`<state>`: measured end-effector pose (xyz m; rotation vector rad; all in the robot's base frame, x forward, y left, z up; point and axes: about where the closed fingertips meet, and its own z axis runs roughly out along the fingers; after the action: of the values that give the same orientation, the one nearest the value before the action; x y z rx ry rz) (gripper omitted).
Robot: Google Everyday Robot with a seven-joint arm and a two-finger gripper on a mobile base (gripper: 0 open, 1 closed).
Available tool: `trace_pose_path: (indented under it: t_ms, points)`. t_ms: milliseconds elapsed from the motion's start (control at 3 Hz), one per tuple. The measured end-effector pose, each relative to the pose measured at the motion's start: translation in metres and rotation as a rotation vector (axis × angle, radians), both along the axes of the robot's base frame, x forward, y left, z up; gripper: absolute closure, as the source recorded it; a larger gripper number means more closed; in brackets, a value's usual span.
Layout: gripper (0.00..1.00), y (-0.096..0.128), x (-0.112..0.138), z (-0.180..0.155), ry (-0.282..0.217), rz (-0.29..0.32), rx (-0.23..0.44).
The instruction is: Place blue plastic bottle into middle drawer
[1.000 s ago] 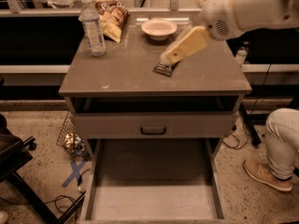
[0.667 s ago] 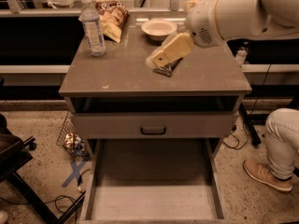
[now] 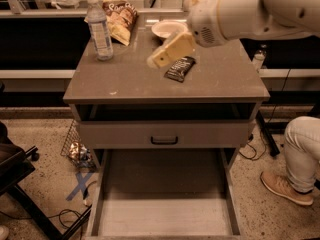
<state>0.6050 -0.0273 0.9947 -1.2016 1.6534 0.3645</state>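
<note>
Right of blue plastic bottle (image 3: 99,29), well apart, gripper (image 3: 159,58) hovered over cabinet top (image 3: 125,81); open. Bottle stood upright, ungrasped, chip bag (image 3: 120,19) just beside it. Middle drawer (image 3: 165,211) pulled out, below and nearer than bottle. Step judged: reach toward bottle. Next move called for leftward travel, then side grasp on bottle body.

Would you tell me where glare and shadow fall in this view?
Camera view: warm cast; bowl and arm glare white; the hand, over the tabletop right of the bottle, is well lit; the gap under the tabletop is black shadow; the open drawer floor is dimly lit.
</note>
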Motion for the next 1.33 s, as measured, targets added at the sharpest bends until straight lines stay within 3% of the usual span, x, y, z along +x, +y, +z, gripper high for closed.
trace_pose_path:
  t_ms: [333,667,1000,1333]
  points:
    - [0.00,0.024,0.061,-0.013,0.004,-0.010,0.077]
    - [0.00,0.034,0.138,-0.029,0.010,-0.072,0.192]
    - [0.00,0.059,0.207,-0.040,0.029,-0.052,0.363]
    - [0.00,0.098,0.229,-0.034,0.015,0.050,0.508]
